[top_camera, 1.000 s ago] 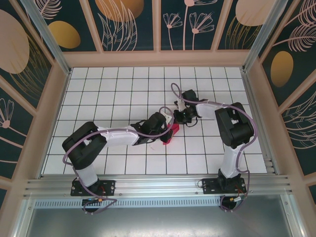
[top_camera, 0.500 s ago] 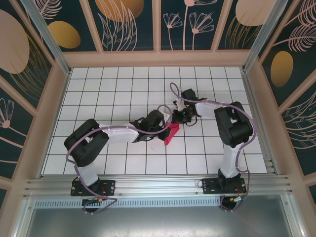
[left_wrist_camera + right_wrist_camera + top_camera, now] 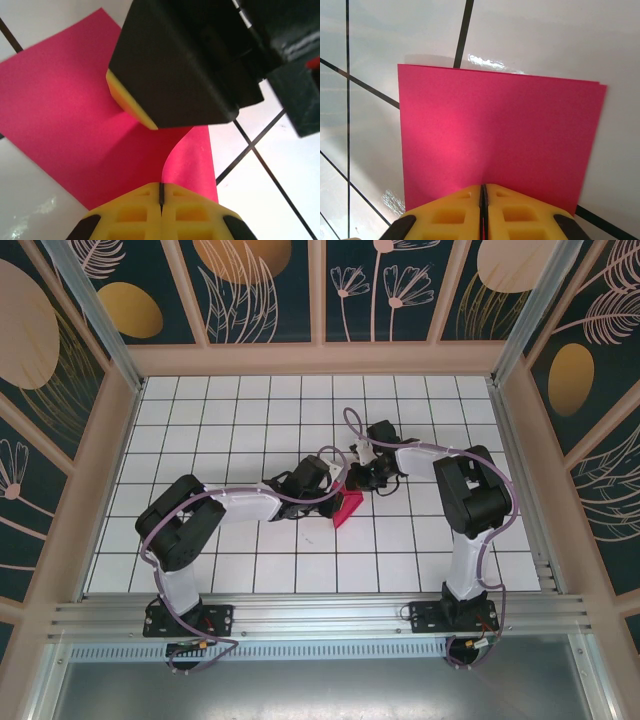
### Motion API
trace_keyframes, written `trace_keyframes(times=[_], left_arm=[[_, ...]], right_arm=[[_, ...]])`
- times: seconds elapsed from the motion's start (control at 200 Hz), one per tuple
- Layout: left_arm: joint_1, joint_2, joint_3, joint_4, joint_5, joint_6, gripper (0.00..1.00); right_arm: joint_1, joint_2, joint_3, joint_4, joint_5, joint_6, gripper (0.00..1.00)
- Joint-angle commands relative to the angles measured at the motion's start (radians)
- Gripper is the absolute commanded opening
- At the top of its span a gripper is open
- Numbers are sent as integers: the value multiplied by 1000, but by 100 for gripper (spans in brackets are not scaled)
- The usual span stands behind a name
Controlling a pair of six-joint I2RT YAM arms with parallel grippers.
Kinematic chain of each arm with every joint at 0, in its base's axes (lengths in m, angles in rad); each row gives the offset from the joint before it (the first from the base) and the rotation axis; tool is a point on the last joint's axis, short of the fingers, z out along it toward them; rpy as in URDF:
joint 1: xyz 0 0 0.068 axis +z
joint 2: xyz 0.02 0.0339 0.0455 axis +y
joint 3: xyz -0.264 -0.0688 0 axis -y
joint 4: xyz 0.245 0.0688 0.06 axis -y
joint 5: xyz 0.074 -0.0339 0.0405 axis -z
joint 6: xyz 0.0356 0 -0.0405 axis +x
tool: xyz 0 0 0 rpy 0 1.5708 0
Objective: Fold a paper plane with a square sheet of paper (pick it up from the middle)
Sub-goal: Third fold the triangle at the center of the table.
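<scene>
The square sheet of paper (image 3: 348, 508) is a folded magenta-pink shape near the middle of the white grid table, and it shows no dart form. In the top view both grippers meet just above it, the left gripper (image 3: 335, 484) coming from the left and the right gripper (image 3: 358, 480) from the right. In the left wrist view the left gripper (image 3: 161, 186) is shut, with a raised edge of the paper (image 3: 70, 100) running into its seam. The right arm's black fingers (image 3: 175, 65) press close above. In the right wrist view the right gripper (image 3: 482, 187) is shut on the near edge of the paper (image 3: 500, 130), whose two layers show at the right.
The white tiled table (image 3: 220, 430) has black grid lines and is boxed in by patterned walls. A metal rail (image 3: 320, 615) runs along the near edge, where both arm bases are bolted. Purple cables loop over both arms.
The left arm has stretched further toward the centre, and its gripper has moved slightly toward the far side. The pink paper has shifted slightly right and looks smaller. The right arm has hardly moved.
</scene>
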Motion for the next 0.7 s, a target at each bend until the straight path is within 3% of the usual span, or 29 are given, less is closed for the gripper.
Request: trace_keyframes(times=[0.0,0.34,0.696], left_arm=[[6,17,24,-11,14,27,0],[6,28,3,2,7,-10,1],[6,9,-50,98,103,-162,4]], right_arm=[[11,33,6,-28,-15,-2,11],[11,29,11,-29,-13,4,12],[12,13,-3,-6,-21,30,12]])
